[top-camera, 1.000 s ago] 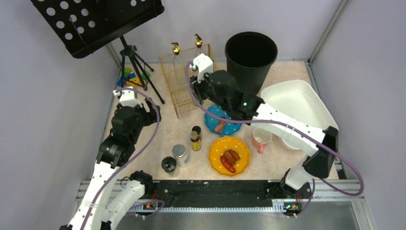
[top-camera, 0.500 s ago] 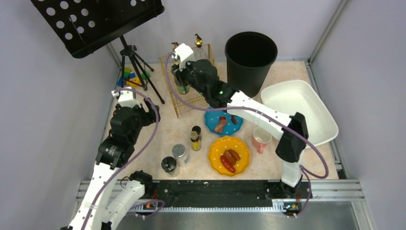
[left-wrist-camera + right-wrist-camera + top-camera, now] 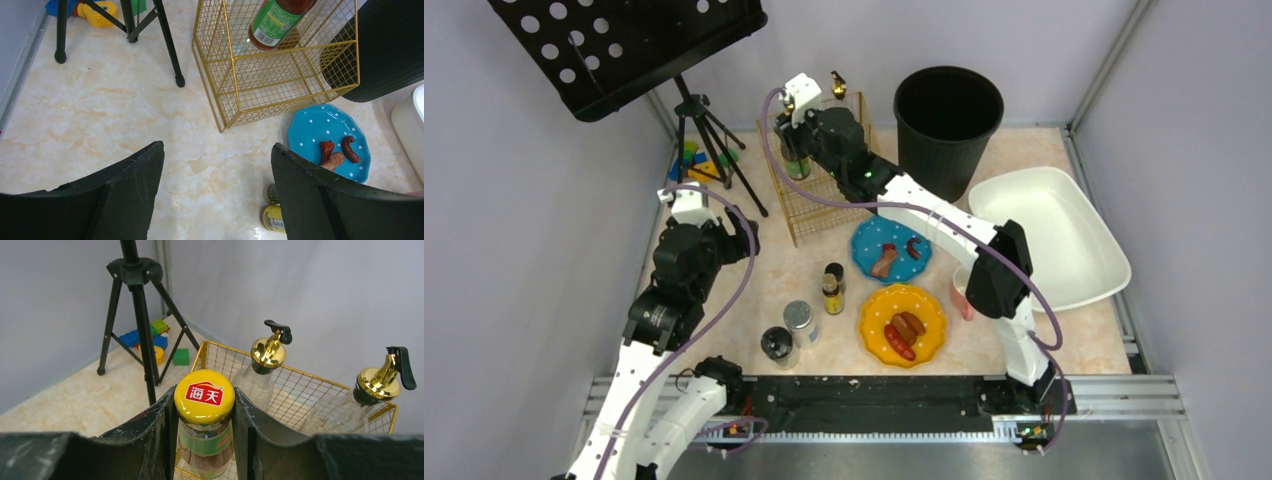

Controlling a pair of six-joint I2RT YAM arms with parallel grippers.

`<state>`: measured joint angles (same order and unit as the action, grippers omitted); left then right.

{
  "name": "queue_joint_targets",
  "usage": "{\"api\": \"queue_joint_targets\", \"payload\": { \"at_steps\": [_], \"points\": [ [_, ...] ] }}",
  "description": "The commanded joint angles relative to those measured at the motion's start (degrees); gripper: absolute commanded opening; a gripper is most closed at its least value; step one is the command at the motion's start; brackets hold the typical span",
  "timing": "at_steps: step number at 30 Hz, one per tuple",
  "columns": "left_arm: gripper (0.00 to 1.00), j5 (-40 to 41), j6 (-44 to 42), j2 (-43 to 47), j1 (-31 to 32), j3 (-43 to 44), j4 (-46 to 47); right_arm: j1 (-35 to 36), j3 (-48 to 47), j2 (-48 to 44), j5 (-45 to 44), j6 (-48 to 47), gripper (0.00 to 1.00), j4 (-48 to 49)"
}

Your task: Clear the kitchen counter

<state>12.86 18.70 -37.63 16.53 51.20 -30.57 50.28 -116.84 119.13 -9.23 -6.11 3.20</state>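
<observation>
The bench point(image 3: 100, 115) is seen as a large flat surface, glossy and beige-peach with a mottled marble pattern. It lies under both arms and all the things are carried by it.

The right gripper point(image 3: 205, 407) is clenched on a sauce bottle point(image 3: 204, 440), just under its round yellow cap. On the cap a red label with the white characters "海天" can be read. The bottle is made of clear glass, with a dark brown-red content and a green label. A barcode is visible on it in the left wrist view, but the small print cannot be read. The bottle is held tilted at the open top of a gold wire basket point(image 3: 285, 95) of square mesh. Whether its bottom touches the basket floor cannot be told. In the basket a clear glass dispenser point(image 3: 267, 352) with a shiny gold top and a black lever is placed, and a second dispenser point(image 3: 380, 377) of the same kind beside it.

The left gripper point(image 3: 217, 147) is released. Its matt black fingers are spread wide above bare bench and nothing is held between them.

Near the basket a round blue plate point(image 3: 325, 130) with white dots is set, and sausage pieces point(image 3: 337, 150) are laid on it. A ribbed black bin point(image 3: 948, 110) and a white plastic tub point(image 3: 1049, 235) are found at the far right. A yellow dotted plate point(image 3: 874, 325) with sausages point(image 3: 902, 333) is set nearer to the arms.
</observation>
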Motion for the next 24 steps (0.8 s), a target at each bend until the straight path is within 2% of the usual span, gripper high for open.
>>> {"api": "queue_joint_targets", "payload": {
  "at_steps": [1, 7, 24],
  "points": [
    [0.82, -1.18, -0.07, 0.67, -0.45, 0.3, 1.39, -0.69, -8.18, 0.77, 1.72, 1.89, 0.0, 10.3],
    [0.82, -1.35, 0.02, 0.48, -0.54, 0.3, 1.36, -1.03, -10.06, 4.14, 2.52, 4.36, 0.0, 10.49],
    [0.82, -2.17, 0.33, -0.07, -0.97, 0.3, 1.39, -0.98, -0.62, 6.35, 2.68, 8.36, 0.0, 12.89]
  ]
}}
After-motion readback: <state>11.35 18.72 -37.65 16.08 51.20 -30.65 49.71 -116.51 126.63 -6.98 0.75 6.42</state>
